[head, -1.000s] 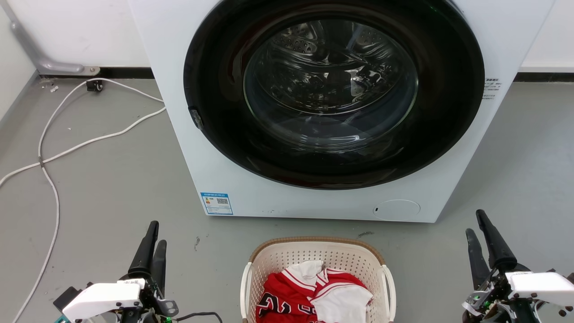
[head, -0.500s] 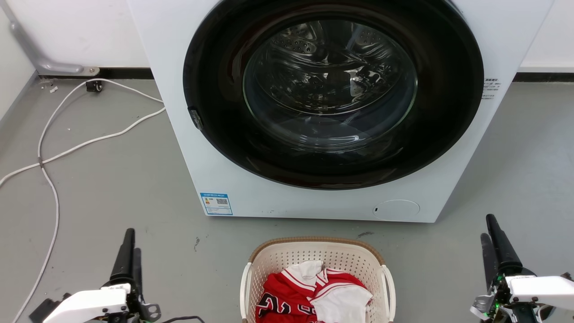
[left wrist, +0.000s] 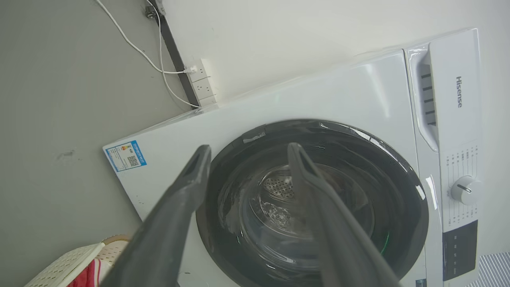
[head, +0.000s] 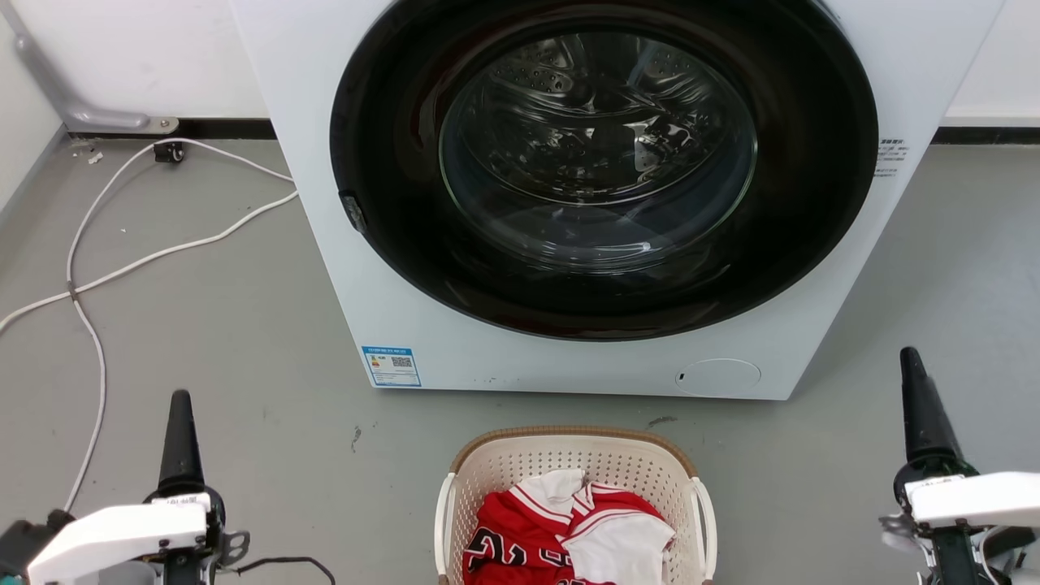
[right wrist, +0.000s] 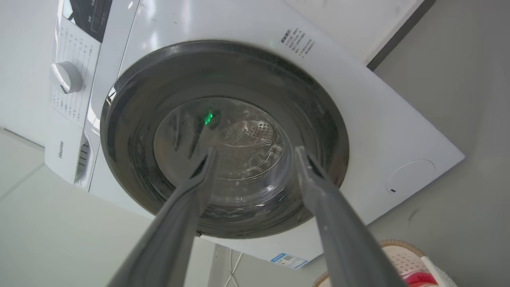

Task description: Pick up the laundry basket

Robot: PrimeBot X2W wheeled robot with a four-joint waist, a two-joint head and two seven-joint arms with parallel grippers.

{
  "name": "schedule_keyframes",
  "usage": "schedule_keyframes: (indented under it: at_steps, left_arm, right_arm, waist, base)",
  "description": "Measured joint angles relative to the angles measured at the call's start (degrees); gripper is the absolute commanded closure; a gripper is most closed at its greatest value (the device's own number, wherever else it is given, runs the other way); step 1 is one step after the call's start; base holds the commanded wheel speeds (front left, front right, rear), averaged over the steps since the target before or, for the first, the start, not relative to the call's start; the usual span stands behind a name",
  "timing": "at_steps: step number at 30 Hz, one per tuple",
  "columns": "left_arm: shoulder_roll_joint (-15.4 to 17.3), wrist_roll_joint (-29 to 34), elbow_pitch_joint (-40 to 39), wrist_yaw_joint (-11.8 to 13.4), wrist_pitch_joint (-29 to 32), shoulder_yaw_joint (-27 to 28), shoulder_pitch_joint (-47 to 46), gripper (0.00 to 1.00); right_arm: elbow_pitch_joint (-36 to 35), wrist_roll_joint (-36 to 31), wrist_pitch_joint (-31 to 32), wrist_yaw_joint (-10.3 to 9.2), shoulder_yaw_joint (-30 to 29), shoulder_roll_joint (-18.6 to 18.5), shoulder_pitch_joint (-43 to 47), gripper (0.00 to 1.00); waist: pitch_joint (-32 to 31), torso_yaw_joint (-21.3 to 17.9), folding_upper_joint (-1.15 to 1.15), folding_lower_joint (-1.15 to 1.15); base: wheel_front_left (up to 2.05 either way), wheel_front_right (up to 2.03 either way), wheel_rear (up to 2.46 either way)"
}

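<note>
The laundry basket stands on the grey floor at the bottom centre of the head view, just in front of the washing machine. It is cream perforated plastic with a brown rim and white side handles, and it holds red and white clothes. My left gripper is well to the basket's left, seen edge-on and pointing at the machine. My right gripper is well to its right. In both wrist views the left gripper and the right gripper are open and hold nothing. A corner of the basket shows in each.
A white front-loading washing machine with a shut round glass door stands right behind the basket. White cables trail over the floor on the left toward a wall socket. Bare grey floor lies on both sides of the basket.
Both grippers have swung outward, away from the basket, and rolled so that their fingers now line up edge-on in the head view. The basket has not moved.
</note>
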Motion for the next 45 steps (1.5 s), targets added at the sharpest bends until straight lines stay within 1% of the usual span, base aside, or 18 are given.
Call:
schedule_keyframes:
  at_steps: [6, 8, 11, 18, 22, 27, 31, 36, 39, 45]
  left_arm:
    - [0.0, 5.7, -5.6, 2.5, -1.0, -1.7, 0.1, 0.00]
    - [0.0, 6.9, -7.5, 2.7, -1.5, -2.3, 0.3, 0.00]
    - [0.0, 10.4, -10.3, 2.9, -2.0, -2.9, 0.8, 0.00]
    - [0.0, 21.4, -15.0, 2.9, -3.3, -7.3, 2.2, 0.00]
    - [0.0, 28.9, -15.6, 2.9, -4.0, -11.2, 3.2, 0.00]
    - [0.1, 37.9, -15.9, 5.1, -4.7, -15.1, 3.3, 0.00]
    - [0.1, 43.5, -15.8, 6.1, -5.4, -17.8, 3.3, 0.00]
    - [1.0, 46.9, -15.8, 6.6, -6.0, -21.1, 3.3, 0.00]
    - [2.3, 49.2, -15.8, 6.8, -6.5, -23.2, 3.3, 0.00]
    - [4.0, 53.1, -14.9, 8.7, -7.3, -26.8, 3.6, 0.00]
  right_arm:
    - [-4.6, -9.2, -1.2, 0.00, 0.8, 0.0, 0.0, 0.00]
    - [-5.5, -11.8, -1.6, 0.00, 1.1, 0.0, 0.0, 0.00]
    - [-7.0, -15.3, -2.1, 0.00, 1.4, 0.0, 0.0, 0.00]
    - [-10.0, -24.1, -3.4, 0.00, 3.0, 0.0, 0.2, 0.00]
    - [-10.9, -28.1, -4.0, 0.00, 4.0, 0.0, 0.6, 0.00]
    - [-10.7, -32.2, -4.8, 0.00, 5.0, 0.0, 1.6, 0.00]
    - [-10.5, -35.5, -5.5, 0.00, 5.8, -0.1, 2.0, 0.00]
    - [-10.2, -39.3, -6.2, 0.00, 6.4, -0.1, 2.6, 0.00]
    - [-10.3, -41.4, -6.5, 0.00, 6.7, -0.1, 2.6, 0.00]
    - [-10.1, -44.7, -7.5, 0.00, 7.7, -0.1, 3.0, 0.00]
  waist:
    - [0.2, 0.0, 0.00, 0.00]
    - [0.2, 0.0, 0.00, 0.00]
    - [0.3, 0.0, 0.00, 0.00]
    - [0.5, -0.1, 0.00, 0.00]
    - [0.5, -0.1, 0.00, 0.00]
    - [0.7, -0.1, 0.00, 0.00]
    - [0.8, -0.2, 0.00, 0.00]
    - [0.9, -0.4, 0.00, 0.00]
    - [1.0, -0.4, 0.00, 0.00]
    - [1.0, -0.4, 0.00, 0.00]
  base:
    - [0.00, 0.00, 0.00]
    - [0.00, 0.00, 0.00]
    - [0.00, 0.00, 0.00]
    - [0.00, 0.00, 0.00]
    - [0.00, 0.00, 0.00]
    - [0.00, 0.00, 0.00]
    - [0.00, 0.00, 0.00]
    - [0.00, 0.00, 0.00]
    - [0.00, 0.00, 0.00]
    - [0.00, 0.00, 0.00]
